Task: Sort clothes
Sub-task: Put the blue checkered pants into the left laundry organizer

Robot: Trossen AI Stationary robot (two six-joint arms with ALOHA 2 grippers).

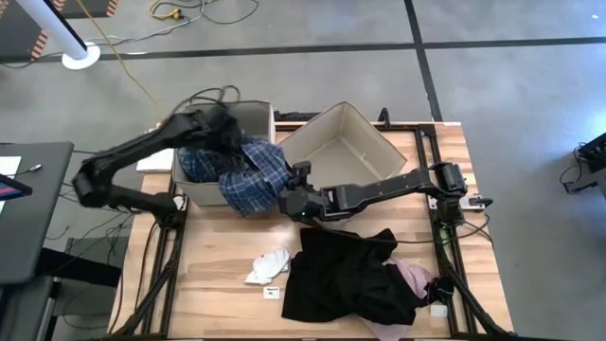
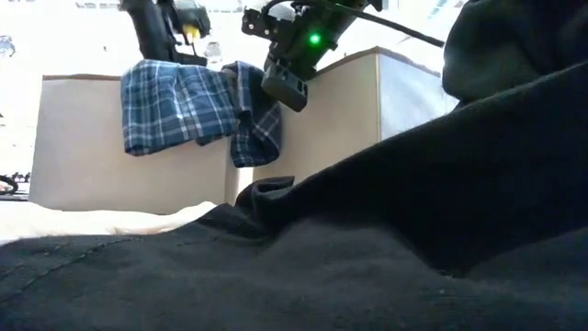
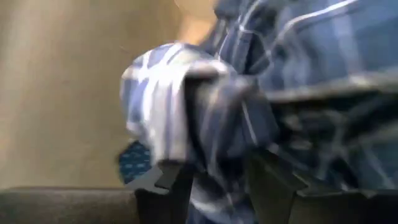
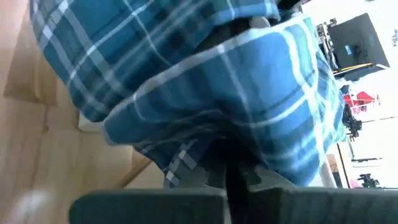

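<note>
Blue-and-white plaid cotton shirt [image 1: 251, 175] hangs over the front wall of the left beige fabric box [image 1: 204, 194], at about ten o'clock on the wooden surface [image 1: 208, 284]. The left gripper [image 1: 225, 140] is at it with its fingers part open; the right gripper [image 1: 292, 194] has its fingers pressed together on the hem. The right beige fabric box [image 1: 379, 142] looks empty. Still unsorted at six o'clock: a large black garment [image 1: 346, 279], a pink piece [image 1: 414, 278] and a small white piece [image 1: 268, 267]. Sorting seems barely begun.
</note>
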